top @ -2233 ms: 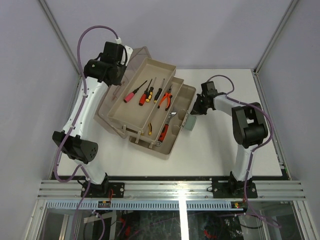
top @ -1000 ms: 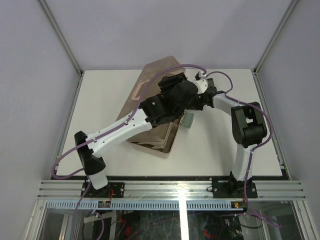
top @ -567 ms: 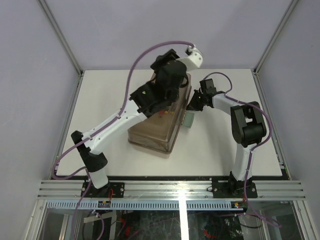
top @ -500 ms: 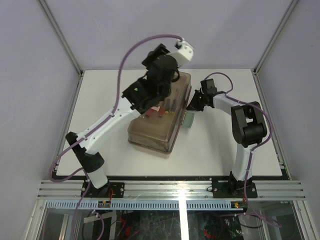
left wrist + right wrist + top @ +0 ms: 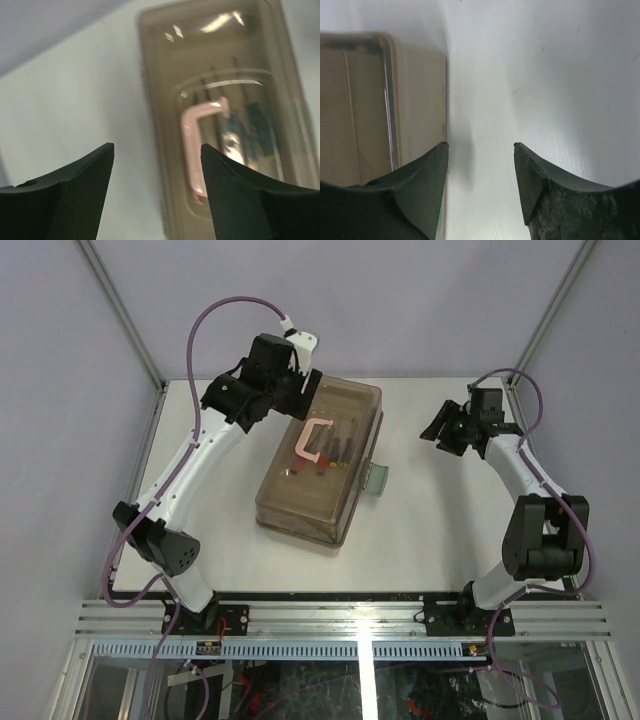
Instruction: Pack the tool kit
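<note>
The tool kit's translucent tan toolbox (image 5: 318, 490) lies shut in the middle of the table, its pink handle (image 5: 313, 443) flat on the lid and its pale green latch (image 5: 376, 478) sticking out on the right side. Red-handled tools (image 5: 326, 458) show dimly through the lid. My left gripper (image 5: 303, 392) hovers over the box's far left corner, open and empty; its wrist view looks down on the lid (image 5: 220, 75) and the handle (image 5: 192, 150). My right gripper (image 5: 441, 430) is open and empty, well to the right of the box, whose wall (image 5: 365, 105) shows beyond its left finger.
Bare white tabletop (image 5: 450, 520) surrounds the box, bounded by lilac walls with metal corner posts (image 5: 545, 325). The arm bases sit on the rail (image 5: 340, 615) at the near edge.
The toolbox went from open, trays spread, to shut. The left arm swung over it and then drew back to the far left. The right gripper let go, opened and pulled away rightward.
</note>
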`<action>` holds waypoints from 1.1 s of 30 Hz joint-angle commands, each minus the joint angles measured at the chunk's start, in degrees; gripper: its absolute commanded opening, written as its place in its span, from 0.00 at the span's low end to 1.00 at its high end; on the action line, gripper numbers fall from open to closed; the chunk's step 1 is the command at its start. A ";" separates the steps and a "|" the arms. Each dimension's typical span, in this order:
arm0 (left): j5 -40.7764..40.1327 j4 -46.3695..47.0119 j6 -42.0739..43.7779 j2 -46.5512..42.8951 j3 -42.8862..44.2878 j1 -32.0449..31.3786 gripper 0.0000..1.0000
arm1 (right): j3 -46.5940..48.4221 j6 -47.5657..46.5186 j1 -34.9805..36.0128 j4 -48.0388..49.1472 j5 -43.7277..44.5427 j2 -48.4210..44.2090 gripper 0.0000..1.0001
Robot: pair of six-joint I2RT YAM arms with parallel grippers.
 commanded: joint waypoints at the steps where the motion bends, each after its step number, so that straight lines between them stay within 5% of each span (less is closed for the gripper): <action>1: 20.75 -8.98 -9.70 1.98 -0.60 0.36 0.69 | -4.61 -6.33 0.80 -4.09 -5.22 -5.38 0.62; 9: 33.72 -10.21 -13.40 5.35 -2.08 0.28 0.68 | -19.07 -2.59 0.81 5.62 -11.61 -11.07 0.58; 22: 33.96 -10.38 -13.71 8.59 -2.03 0.20 0.66 | -37.96 17.08 3.52 39.17 -23.95 -8.60 0.57; 33: 33.96 -10.31 -13.39 9.30 -0.95 0.20 0.66 | -39.34 24.65 3.53 46.67 -26.00 -12.87 0.66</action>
